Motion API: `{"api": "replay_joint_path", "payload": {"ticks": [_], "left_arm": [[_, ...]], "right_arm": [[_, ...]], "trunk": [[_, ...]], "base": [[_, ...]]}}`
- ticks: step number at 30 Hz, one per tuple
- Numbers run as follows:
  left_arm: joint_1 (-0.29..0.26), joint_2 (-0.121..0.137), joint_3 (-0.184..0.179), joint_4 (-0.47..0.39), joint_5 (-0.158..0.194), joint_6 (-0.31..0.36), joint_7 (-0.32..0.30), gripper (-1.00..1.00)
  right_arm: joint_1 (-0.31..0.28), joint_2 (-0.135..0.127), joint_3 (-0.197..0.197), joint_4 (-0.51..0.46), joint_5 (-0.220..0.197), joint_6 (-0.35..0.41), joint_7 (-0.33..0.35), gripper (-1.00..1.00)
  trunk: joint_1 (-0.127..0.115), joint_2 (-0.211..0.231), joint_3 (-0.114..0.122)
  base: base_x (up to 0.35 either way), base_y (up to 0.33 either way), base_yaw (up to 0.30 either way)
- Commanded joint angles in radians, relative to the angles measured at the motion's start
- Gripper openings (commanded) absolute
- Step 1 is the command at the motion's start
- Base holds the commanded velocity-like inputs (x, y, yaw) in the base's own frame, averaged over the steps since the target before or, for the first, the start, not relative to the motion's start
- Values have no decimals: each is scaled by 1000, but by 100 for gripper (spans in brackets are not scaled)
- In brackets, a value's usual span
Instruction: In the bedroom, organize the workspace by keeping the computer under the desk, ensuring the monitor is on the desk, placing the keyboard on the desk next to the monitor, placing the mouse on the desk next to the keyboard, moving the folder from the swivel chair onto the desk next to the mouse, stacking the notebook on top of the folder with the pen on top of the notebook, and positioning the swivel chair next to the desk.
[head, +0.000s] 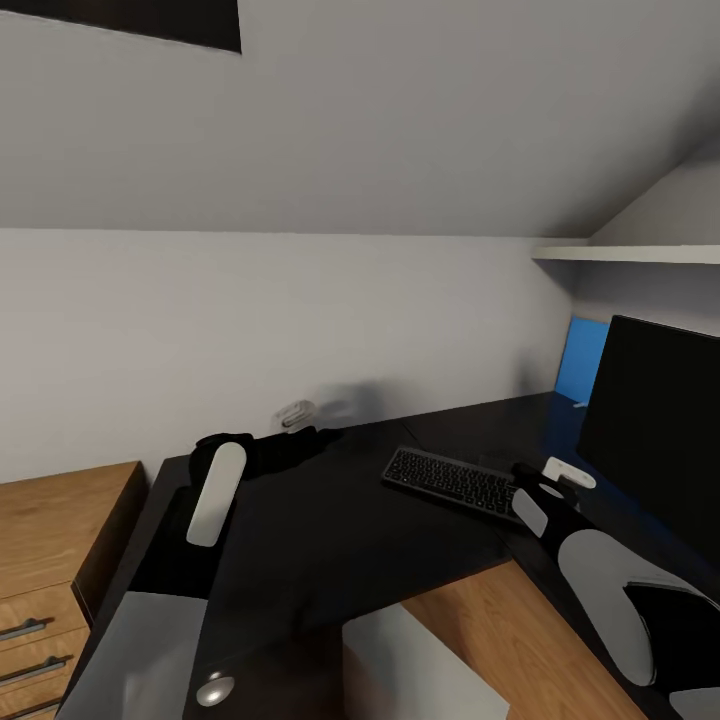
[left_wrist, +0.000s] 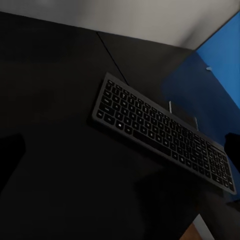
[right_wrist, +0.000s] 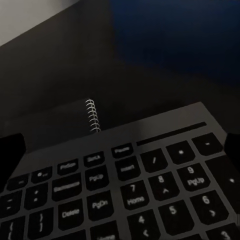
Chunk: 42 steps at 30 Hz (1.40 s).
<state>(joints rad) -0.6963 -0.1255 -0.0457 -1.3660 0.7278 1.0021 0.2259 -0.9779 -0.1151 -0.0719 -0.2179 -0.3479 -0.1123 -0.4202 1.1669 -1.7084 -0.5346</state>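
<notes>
The black keyboard (head: 450, 482) lies on the black desk (head: 330, 520), left of the monitor (head: 655, 430). Behind the monitor shows the bright blue folder (head: 582, 358). Under the desk stands the light-grey computer (head: 420, 660). My right gripper (head: 530, 480) hovers open right over the keyboard's number pad (right_wrist: 150, 195); a dark spiral notebook (right_wrist: 75, 122) lies flat behind that end. My left gripper (head: 300, 428) is open over the desk's back corner, looking at the keyboard (left_wrist: 160, 130). A small white object (head: 570, 472) sits by the monitor's foot. The swivel chair is out of view.
A wooden chest (head: 50, 560) with bar handles stands left of the desk. A white shelf (head: 630, 254) hangs above the monitor under a sloped ceiling. A desk drawer's round silver knob (head: 215, 688) shows at the front.
</notes>
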Motion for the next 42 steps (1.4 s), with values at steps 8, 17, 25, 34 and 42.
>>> {"api": "replay_joint_path", "payload": {"ticks": [8,17,25,34,42], "left_arm": [[0,0,0,-1,10,3,10,100],[-1,0,0,-1,10,3,10,100],[-1,0,0,-2,10,3,10,100],[0,-1,0,-1,10,2,10,100],[-1,0,0,-1,10,0,11,100]], "right_arm": [[-1,-1,-20,1,-10,-1,1,100],[-1,-1,-73,1,-28,14,1,100],[-1,-3,-79,1,-28,14,0,100],[-1,-11,-81,1,-28,13,-1,100],[-1,-16,-81,0,-29,10,-2,100]], "trunk": [[0,-1,-1],[0,-1,-1],[0,-1,-1],[0,-1,-1],[0,-1,-1]], "base": [[0,0,0],[0,0,0],[0,0,0],[0,0,0],[0,0,0]]}}
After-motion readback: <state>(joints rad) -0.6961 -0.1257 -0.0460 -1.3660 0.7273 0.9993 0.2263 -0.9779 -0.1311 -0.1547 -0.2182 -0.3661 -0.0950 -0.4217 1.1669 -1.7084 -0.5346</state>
